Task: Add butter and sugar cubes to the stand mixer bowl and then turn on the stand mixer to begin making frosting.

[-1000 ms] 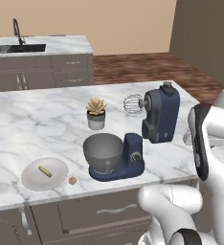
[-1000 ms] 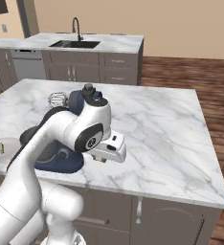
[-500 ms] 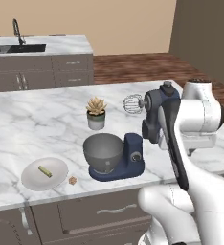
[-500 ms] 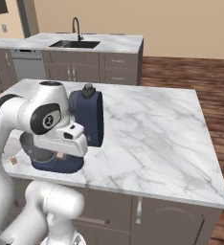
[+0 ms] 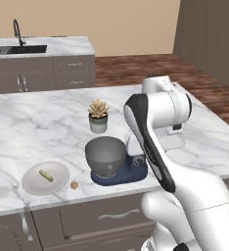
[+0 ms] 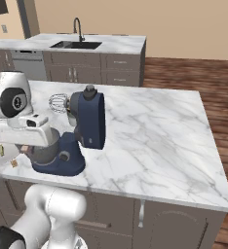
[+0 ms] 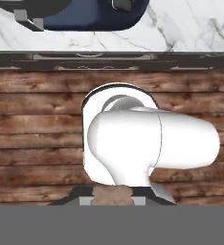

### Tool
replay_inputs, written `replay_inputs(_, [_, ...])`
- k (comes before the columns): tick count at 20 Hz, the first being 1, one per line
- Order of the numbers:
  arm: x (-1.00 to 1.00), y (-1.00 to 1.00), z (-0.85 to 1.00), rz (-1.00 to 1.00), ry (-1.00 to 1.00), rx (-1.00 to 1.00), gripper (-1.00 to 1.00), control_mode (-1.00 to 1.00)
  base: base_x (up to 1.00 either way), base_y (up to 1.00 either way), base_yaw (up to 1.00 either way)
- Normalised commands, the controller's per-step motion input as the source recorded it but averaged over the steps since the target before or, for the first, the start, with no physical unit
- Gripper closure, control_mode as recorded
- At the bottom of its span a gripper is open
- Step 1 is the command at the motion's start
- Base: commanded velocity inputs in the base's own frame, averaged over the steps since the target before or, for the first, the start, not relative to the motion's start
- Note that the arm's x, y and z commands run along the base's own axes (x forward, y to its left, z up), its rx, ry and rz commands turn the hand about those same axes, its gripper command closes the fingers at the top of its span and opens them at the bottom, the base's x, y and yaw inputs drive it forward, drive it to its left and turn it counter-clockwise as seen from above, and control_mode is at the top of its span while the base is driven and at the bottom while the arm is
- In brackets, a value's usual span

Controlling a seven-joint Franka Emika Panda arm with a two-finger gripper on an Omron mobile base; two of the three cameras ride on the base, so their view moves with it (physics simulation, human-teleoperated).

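Note:
My gripper [image 7: 111,195] is shut on a tan sugar cube [image 7: 112,193], held high near the counter's front edge, in front of the navy stand mixer [image 6: 89,121]; it looks down at the floor. Seen from the right, the hand hangs before the grey stand mixer bowl [image 6: 44,152] with the cube [image 6: 24,148] under it. The bowl [image 5: 105,156] sits on the mixer's base [image 5: 124,174], and the head is tilted back with its whisk [image 6: 59,103] raised. The butter [image 5: 46,175] lies on the white plate [image 5: 34,184]. Another sugar cube [image 5: 74,185] rests on the counter beside the plate.
A potted succulent [image 5: 98,115] stands behind the bowl. A second counter with a sink [image 5: 18,49] and tap runs along the back. The marble island [image 6: 150,141] stretches wide to the mixer's right. My own arm [image 5: 150,142] hides the mixer's head in the left base view.
The arm has swung across the front of the mixer, from its right side toward the bowl's side, with the sugar cube still in the gripper. Nothing on the counter has moved.

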Motion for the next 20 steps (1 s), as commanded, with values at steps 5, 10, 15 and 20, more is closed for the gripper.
replay_inputs(5, [0.0, 0.98, 0.11, 0.04, 0.17, -0.04, 1.0, -1.0, 0.0, 0.0, 0.0])
replay_inputs(10, [0.28, 0.69, 0.0, 0.0, 0.08, -0.09, 1.0, -1.0, 0.0, 0.0, 0.0])
replay_inputs(15, [0.51, 0.1, 0.0, 0.0, -0.01, -0.13, 1.0, -1.0, 0.0, 0.0, 0.0])
replay_inputs(20, [0.39, 0.0, 0.0, 0.0, -0.11, -0.14, 1.0, -1.0, 0.0, 0.0, 0.0])
